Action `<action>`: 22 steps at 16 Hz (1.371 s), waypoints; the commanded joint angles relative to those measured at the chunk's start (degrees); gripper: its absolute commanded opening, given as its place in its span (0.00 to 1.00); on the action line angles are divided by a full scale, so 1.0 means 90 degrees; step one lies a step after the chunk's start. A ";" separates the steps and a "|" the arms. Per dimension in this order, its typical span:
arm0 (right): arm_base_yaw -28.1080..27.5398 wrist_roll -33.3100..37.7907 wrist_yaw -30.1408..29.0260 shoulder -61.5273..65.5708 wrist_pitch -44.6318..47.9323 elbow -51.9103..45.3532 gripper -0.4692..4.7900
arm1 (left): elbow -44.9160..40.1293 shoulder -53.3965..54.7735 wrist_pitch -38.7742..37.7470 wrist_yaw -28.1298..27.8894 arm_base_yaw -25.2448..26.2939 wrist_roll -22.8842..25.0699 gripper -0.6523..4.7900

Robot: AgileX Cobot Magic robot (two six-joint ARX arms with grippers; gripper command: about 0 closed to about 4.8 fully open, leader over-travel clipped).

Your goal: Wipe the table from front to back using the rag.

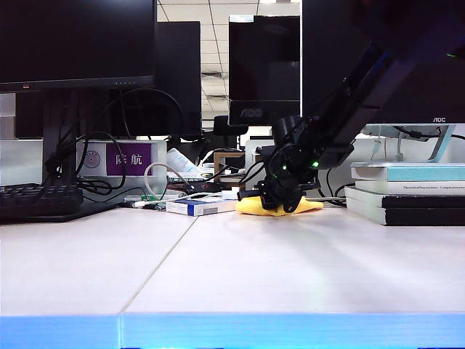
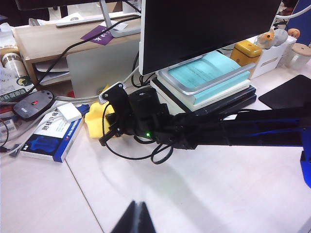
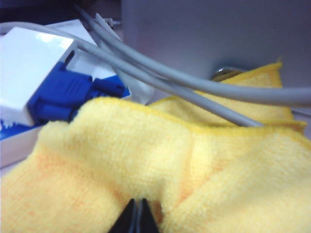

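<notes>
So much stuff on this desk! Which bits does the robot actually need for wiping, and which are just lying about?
For the job:
- rag, yellow, at the back of the table
- right end effector, fingers pinched into the rag
- left end effector, shut, holding nothing

Just lying about:
- stacked books
- blue-and-white box
- computer mouse
- grey cables

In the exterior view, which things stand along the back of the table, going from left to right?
Black keyboard → purple sign → blue-and-white box → yellow rag under the right gripper → stack of books. The left gripper does not appear in this view.
</notes>
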 commanded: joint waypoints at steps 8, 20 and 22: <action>-0.0119 -0.0250 -0.0308 0.0546 -0.0901 0.1115 0.08 | 0.0044 0.0015 0.0027 0.0034 -0.0007 0.0002 0.11; 0.0204 0.0068 -0.0238 -0.0024 -0.3143 0.1115 0.08 | 0.0044 0.0015 0.0027 0.0270 -0.0007 0.0002 0.11; 0.0209 0.0068 -0.0291 -0.0119 -0.3895 0.1115 0.08 | 0.0044 0.0010 0.0012 0.0427 -0.0010 0.0000 0.11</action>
